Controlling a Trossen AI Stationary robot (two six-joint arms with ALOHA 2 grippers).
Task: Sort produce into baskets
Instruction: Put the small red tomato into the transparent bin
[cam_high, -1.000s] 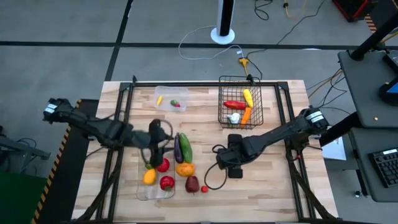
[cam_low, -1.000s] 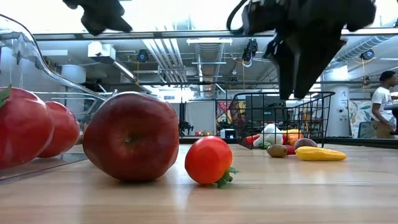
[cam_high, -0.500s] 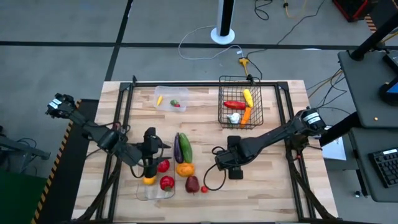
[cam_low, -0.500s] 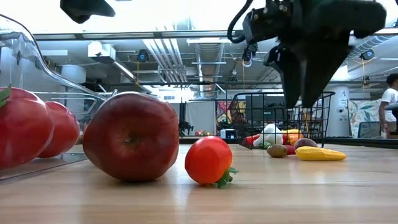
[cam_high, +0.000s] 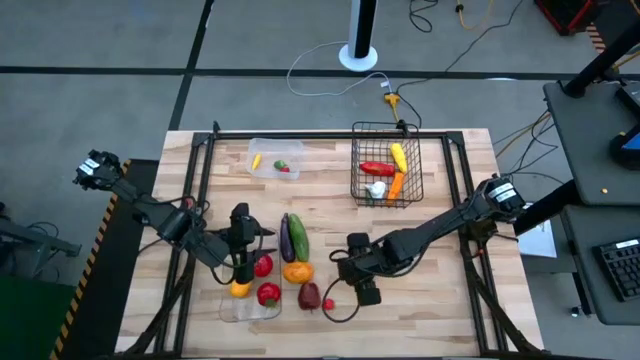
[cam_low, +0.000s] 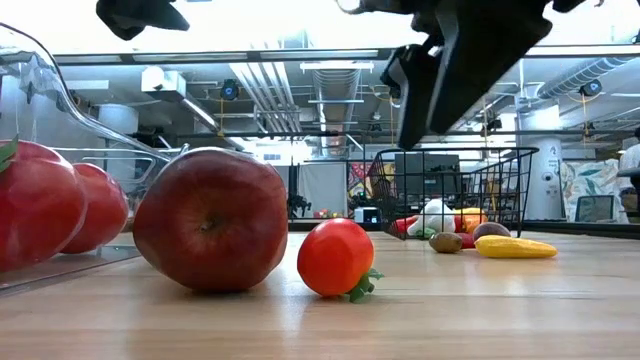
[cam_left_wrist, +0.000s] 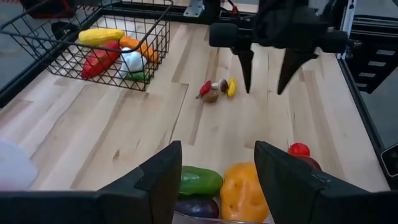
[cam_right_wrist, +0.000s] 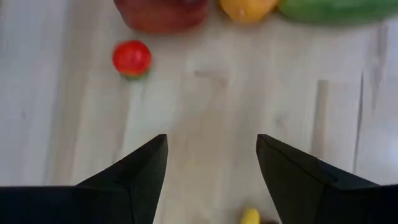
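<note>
My right gripper (cam_high: 347, 272) is open and empty, fingers pointing down, above the table just right of a small red tomato (cam_high: 328, 303), which shows in the right wrist view (cam_right_wrist: 132, 58). A dark red apple (cam_high: 309, 295) lies beside the tomato. My left gripper (cam_high: 240, 260) is open and empty above the long clear tray (cam_high: 232, 312), which holds red and yellow produce. An orange pepper (cam_high: 296, 270), purple eggplant (cam_high: 287, 238) and green cucumber (cam_high: 299, 238) lie on the table between the grippers. The black wire basket (cam_high: 412, 190) holds a red pepper, yellow piece, carrot and white bulb.
A small clear tub (cam_high: 266, 150) with a yellow and a red piece stands at the far left. Several small pieces, red, brown and yellow (cam_left_wrist: 216, 89), lie on the wood under my right arm. A black frame rail (cam_high: 330, 135) runs along the far edge.
My right gripper has moved toward the table's near left, toward the small tomato, staying open. My left gripper has moved toward the near edge over the tray, then held still. The produce has not moved.
</note>
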